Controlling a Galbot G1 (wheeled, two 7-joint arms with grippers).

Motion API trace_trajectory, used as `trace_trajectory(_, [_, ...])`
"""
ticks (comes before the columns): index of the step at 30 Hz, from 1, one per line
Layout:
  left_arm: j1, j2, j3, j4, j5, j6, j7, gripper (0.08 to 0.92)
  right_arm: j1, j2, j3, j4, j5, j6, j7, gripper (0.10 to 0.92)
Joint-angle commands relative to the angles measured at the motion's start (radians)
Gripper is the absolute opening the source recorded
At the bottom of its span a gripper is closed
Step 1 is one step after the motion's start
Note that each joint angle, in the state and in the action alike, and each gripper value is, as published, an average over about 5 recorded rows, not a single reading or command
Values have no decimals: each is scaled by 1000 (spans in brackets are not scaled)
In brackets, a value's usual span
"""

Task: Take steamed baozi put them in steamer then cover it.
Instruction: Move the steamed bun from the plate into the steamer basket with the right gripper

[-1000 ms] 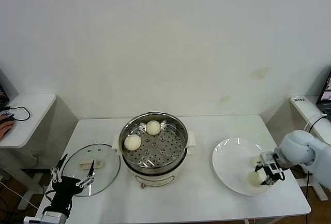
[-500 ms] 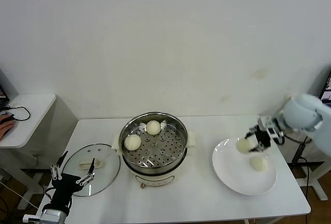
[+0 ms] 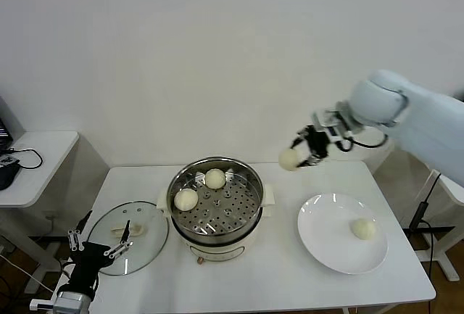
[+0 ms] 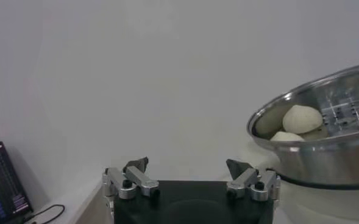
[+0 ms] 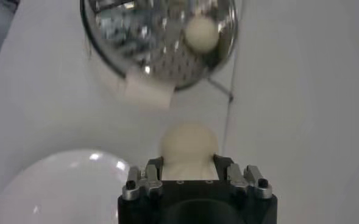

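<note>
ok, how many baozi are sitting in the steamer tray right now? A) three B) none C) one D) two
D. The head view shows two baozi on the perforated tray of the steamer; a third is held in the right gripper in the air to the steamer's right, and a fourth lies on the plate.

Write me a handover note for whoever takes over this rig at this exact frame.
Right hand: shut on a bun, held in the air between plate and steamer.
Left hand: open, idle at the table's front-left corner, by the lid.
Done: two buns sit on the steamer tray.
Left: drop the carried bun in, fetch the last bun from the plate, then set the glass lid on the steamer.
</note>
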Motion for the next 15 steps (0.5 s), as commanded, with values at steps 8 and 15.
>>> trace_trajectory(8, [16,-20,-27,-14,1,-1,0,823,21,462,-184,-76,-6,132,107,551])
trace_trajectory(15, [18,-37,-35,-28,1,0,1,823,-31,492,-251,-30,-68,228,119,551])
